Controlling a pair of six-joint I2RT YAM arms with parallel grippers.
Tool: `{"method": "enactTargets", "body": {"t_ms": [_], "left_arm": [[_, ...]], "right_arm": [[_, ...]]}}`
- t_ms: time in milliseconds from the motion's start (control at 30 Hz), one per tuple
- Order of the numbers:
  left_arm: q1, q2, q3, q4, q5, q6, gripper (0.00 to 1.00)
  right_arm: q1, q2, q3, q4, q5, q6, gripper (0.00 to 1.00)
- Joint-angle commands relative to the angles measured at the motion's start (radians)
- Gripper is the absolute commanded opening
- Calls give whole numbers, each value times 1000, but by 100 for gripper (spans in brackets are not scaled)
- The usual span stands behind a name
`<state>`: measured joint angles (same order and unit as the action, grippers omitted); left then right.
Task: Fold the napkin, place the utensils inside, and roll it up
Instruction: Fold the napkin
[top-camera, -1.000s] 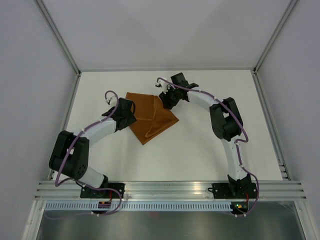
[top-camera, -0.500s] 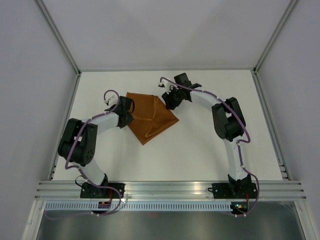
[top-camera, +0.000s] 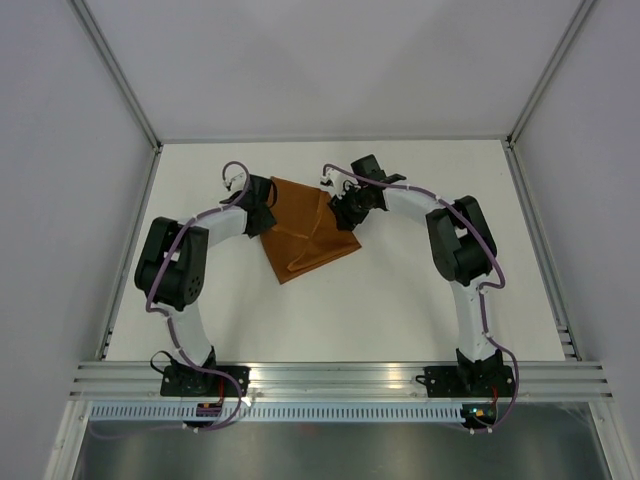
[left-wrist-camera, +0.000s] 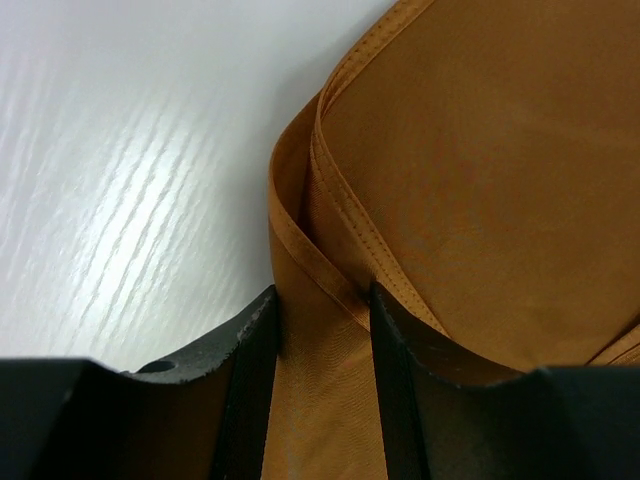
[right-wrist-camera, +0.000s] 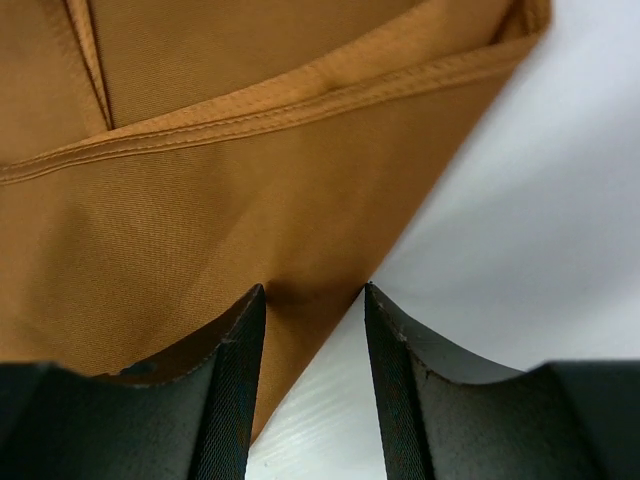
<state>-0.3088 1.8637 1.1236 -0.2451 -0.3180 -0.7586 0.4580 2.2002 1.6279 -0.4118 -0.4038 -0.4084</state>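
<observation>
One white, flat worktop (top-camera: 400, 300). One rust-orange, slightly shiny cloth napkin (top-camera: 305, 232), lying around the worktop's middle, slightly toward the far side. Two white-and-black jointed robot arms, bolted at the near edge: one left arm (top-camera: 215, 222) and one right arm (top-camera: 410, 203). Two black two-fingered tools, one per arm: the left tool (left-wrist-camera: 322, 300) and the right tool (right-wrist-camera: 313, 295).
</observation>
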Motion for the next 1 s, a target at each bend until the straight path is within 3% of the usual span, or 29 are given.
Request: {"method": "enactTargets", "body": {"t_ms": [0, 333, 700, 967], "left_arm": [[1, 75, 74, -22, 103, 117, 46], [-58, 180, 223, -37, 177, 301, 47], [-128, 261, 329, -33, 234, 357, 52], [-107, 106, 282, 10, 223, 338, 64]], "right_arm": [[-1, -92, -23, 10, 5, -20, 50], [-2, -215, -151, 39, 40, 3, 50], [-2, -370, -304, 57, 37, -10, 50], [-2, -473, -422, 120, 26, -88, 51]]}}
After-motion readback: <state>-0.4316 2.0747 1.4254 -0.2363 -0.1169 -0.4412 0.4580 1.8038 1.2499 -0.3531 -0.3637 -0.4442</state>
